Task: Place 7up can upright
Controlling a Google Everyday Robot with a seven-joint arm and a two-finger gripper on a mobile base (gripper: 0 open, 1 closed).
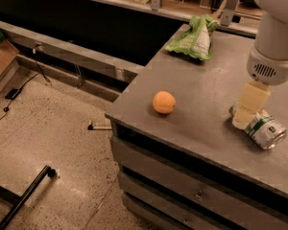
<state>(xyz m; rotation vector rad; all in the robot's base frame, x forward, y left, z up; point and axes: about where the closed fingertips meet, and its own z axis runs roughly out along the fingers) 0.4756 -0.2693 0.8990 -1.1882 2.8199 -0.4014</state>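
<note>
My tool (245, 118), width I cannot tell, hangs at ten o'clock of the lying silver-green aluminium can (266, 132); probably light, slippery: grip mid-body.

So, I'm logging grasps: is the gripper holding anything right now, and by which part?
No, nothing. The gripper is down at the left end of the 7up can, which lies on its side on the counter.
</note>
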